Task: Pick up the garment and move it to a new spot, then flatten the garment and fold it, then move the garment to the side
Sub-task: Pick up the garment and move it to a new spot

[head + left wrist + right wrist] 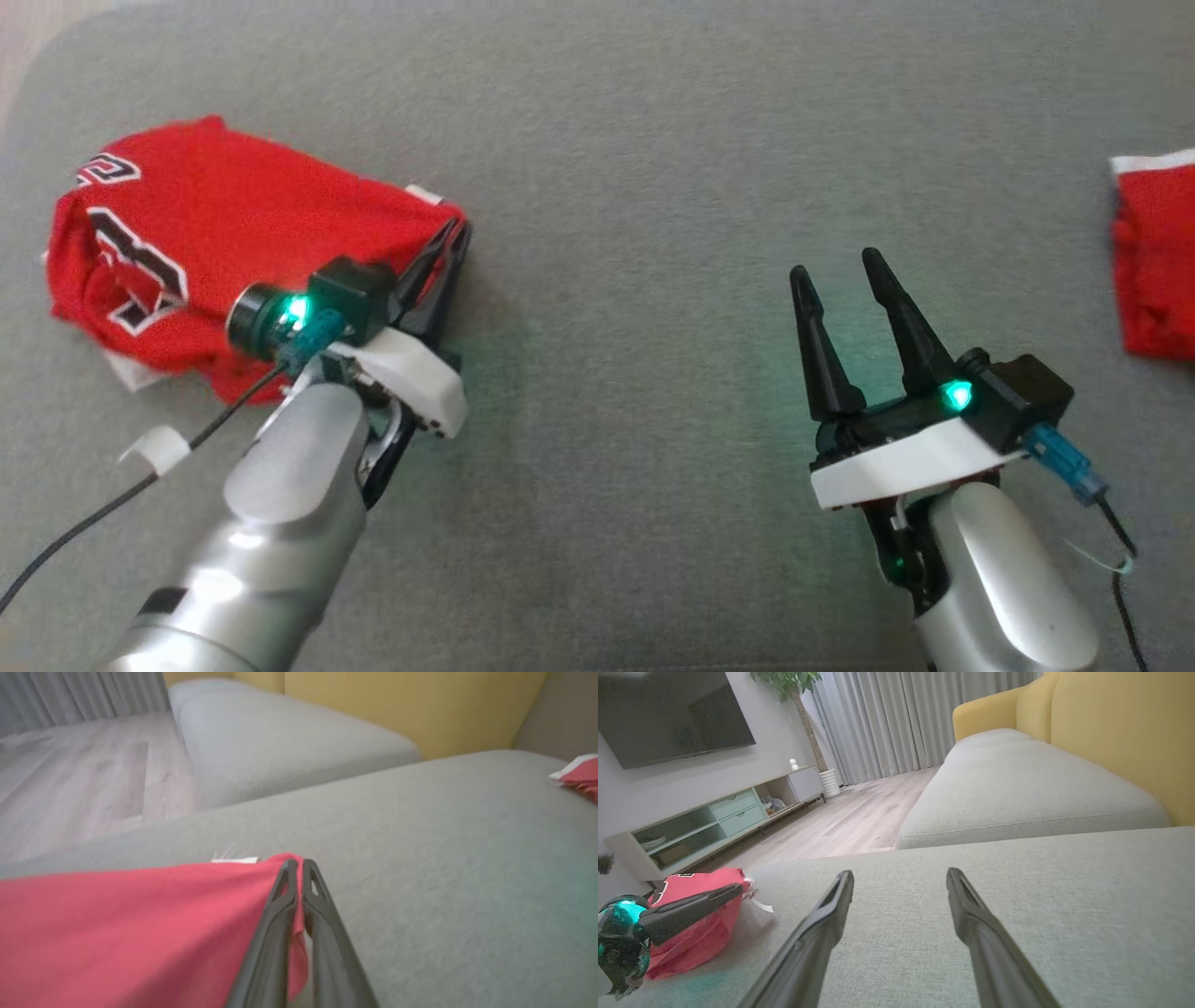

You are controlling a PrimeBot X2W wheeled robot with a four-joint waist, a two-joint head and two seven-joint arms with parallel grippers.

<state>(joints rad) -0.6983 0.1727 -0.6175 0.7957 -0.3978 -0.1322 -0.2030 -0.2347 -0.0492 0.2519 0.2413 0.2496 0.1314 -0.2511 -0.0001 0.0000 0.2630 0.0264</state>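
Woven grey cushion (653, 140), red jersey (252, 215), left fingers (275, 914) pinching

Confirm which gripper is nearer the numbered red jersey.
Left. The left gripper is shut on the red jersey at its right edge, fabric pinched between its fingers. The right gripper hangs open over grey cushion, well off to the jersey's right.

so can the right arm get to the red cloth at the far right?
Probably yes: the right gripper has its jaws open and empty, and only bare grey cushion lies between it and the red cloth.
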